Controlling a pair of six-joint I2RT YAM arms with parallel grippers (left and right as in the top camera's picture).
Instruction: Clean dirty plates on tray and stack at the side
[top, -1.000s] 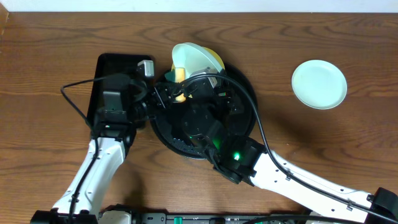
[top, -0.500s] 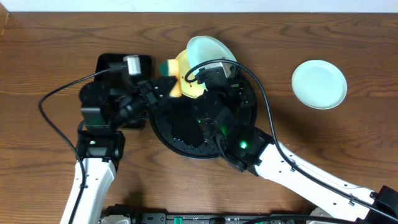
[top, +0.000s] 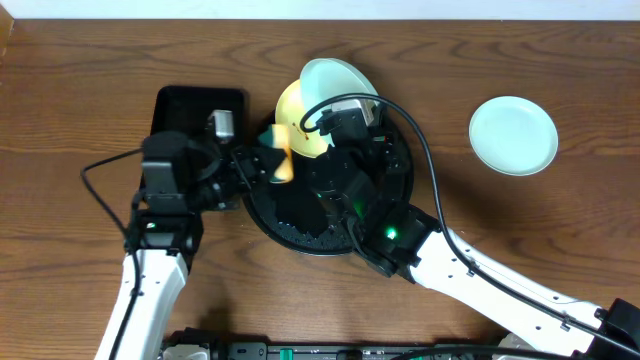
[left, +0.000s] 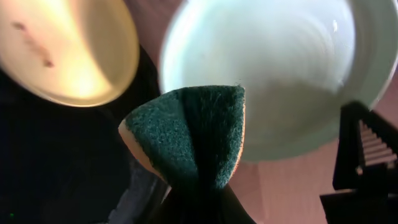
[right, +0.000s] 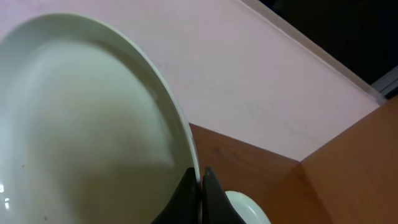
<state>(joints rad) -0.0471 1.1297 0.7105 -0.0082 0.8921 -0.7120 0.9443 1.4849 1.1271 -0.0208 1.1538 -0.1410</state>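
My right gripper (top: 342, 103) is shut on the rim of a pale mint-green plate (top: 340, 82), holding it tilted on edge over the far side of the round black tray (top: 300, 235). The right wrist view shows the fingers (right: 200, 182) pinching that plate's (right: 87, 130) rim. A pale yellow plate (top: 296, 128) with a brown smear (left: 32, 42) sits beneath it at the tray's far edge, partly covered. My left gripper (top: 268, 160) is shut on a green-and-yellow sponge (top: 282, 160), which is just left of both plates and apart from them. The sponge's green face (left: 193, 134) points back toward my left gripper.
A second mint-green plate (top: 513, 135) lies flat on the bare wood tabletop at the right and also shows low in the right wrist view (right: 247, 211). A smaller rectangular black tray (top: 190, 105) sits left of the round tray, under my left arm. Cables loop over both arms.
The right gripper has swung the mint plate a little to the right, uncovering more of the yellow plate. The left gripper pulled the sponge off the plate and rose a little.
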